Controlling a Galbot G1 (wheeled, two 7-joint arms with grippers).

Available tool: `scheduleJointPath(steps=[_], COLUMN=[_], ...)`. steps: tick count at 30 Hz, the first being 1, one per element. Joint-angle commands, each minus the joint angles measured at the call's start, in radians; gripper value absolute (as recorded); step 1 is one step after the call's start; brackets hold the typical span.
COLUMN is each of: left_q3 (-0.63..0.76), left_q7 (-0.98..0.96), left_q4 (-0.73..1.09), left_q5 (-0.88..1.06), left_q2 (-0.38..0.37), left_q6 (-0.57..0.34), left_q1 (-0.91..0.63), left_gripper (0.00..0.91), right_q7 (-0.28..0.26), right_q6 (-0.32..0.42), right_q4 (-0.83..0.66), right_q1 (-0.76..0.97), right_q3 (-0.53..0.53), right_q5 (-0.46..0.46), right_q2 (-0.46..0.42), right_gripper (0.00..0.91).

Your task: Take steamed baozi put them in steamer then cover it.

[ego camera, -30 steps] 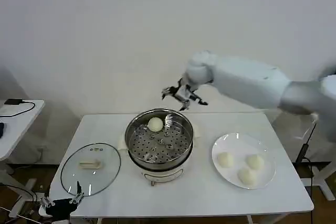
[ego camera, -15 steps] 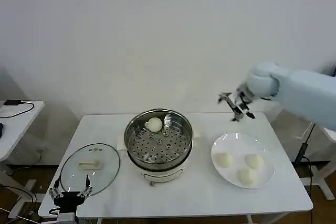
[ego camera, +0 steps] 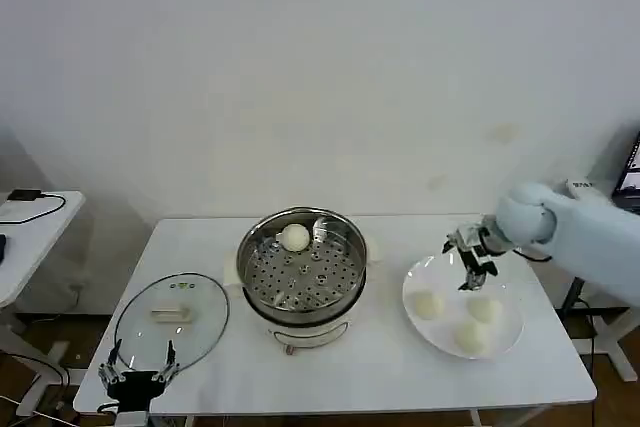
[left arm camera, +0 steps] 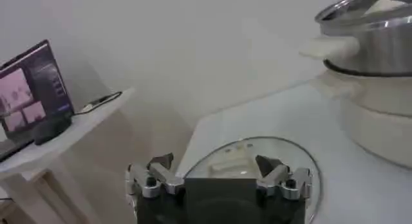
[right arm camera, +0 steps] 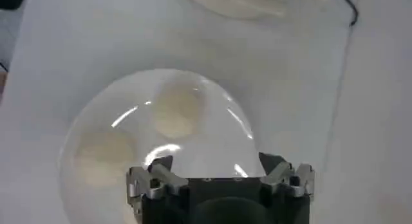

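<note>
Even, bright, diffuse light w/ soft shadows; glare streaks on the plate in right wrist view, buns there blurred; steamer rim glints in head view

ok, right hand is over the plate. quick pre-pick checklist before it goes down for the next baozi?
1. Right hand open and empty: ok, fingers spread in the right wrist view.
2. Right hand over the plate: ok, above its back edge.
3. Baozi on the plate to pick: ok, three there, nearest.
4. Steamer uncovered with room: ok, one baozi sits at the back of the tray.
5. Glass lid out of the path: ok, flat on the table left of the steamer.
6. Left hand out of the way: ok, open, above the table's front edge by the lid.
</note>
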Motion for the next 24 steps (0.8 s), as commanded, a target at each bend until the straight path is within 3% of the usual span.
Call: scheduleJointPath(steps=[1,11,24], left_q3=[-0.001,-0.005,-0.005], left_q7=[0.003,0.002,0.002], left_q4=[0.001,0.008,0.024], left_q5=[0.006,0.011,0.013], left_q2=[-0.005,-0.016,-0.019], left_q6=[-0.002,-0.006,-0.006], left_q1=[0.011,0.012,0.003], left_gripper=[0.907,0.907,0.907], right_q7=[-0.04,-0.073,-0.078], right_q6=[-0.006,0.047,0.034], right_q4=[-0.065,-0.178,-0.222], right_q1=[-0.173,-0.226,-0.259], right_q3=[0.137,0.194,0.208], right_q5=[-0.051,-0.108,-0.122], right_q2=[0.03,0.166,0.214], right_gripper=[0.907,0.907,0.907])
